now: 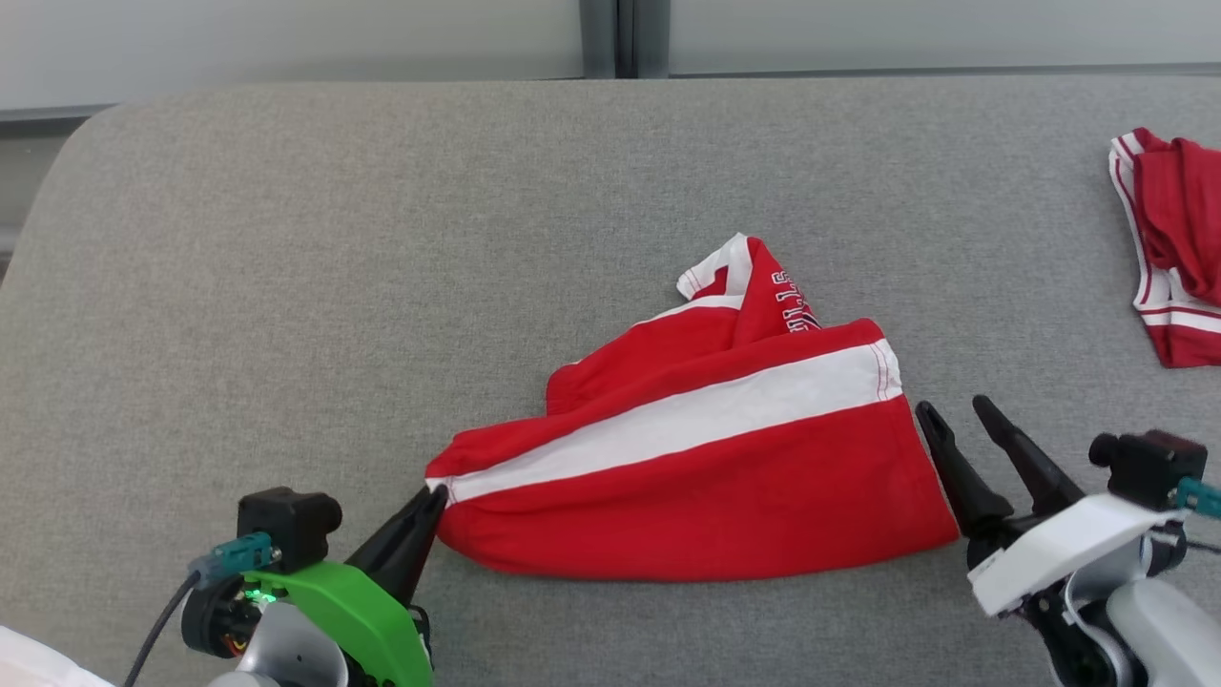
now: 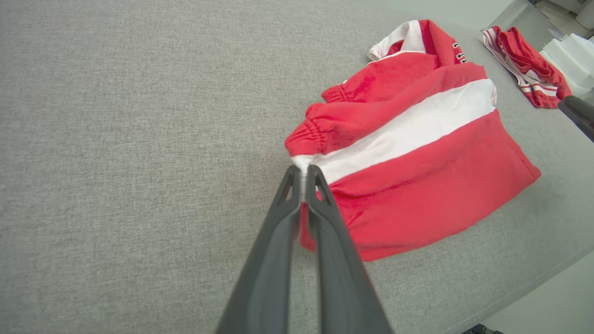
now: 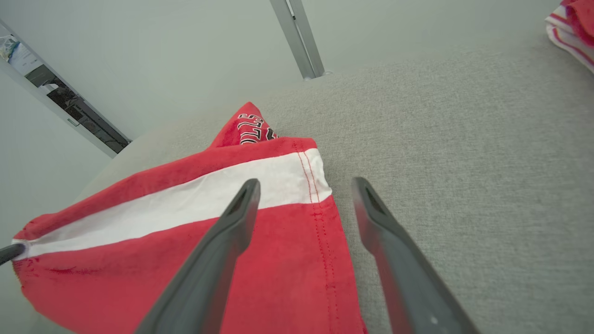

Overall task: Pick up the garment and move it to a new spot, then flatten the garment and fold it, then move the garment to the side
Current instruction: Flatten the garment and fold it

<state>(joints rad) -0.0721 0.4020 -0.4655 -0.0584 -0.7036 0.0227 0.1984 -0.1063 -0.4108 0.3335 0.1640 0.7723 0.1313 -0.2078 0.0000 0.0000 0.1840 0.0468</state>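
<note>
Grey table [image 1: 286, 239]: left hand [image 1: 435, 496] pinches garment [image 1: 725, 477], perhaps shorts.

Second red-white garment [image 1: 1175, 243] at right edge of table [image 1: 286, 239], cut off by frame, type unclear. Black lettering [image 1: 801, 307] on main garment [image 1: 725, 477] partly folded under, unreadable. Its left corner is pinched inside left gripper [image 1: 434, 498], hidden. White thing [image 1: 33, 666] at frame corner, unidentifiable

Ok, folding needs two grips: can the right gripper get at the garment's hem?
Probably yes: the right gripper stands open right beside the hem, and nothing lies between them.
</note>
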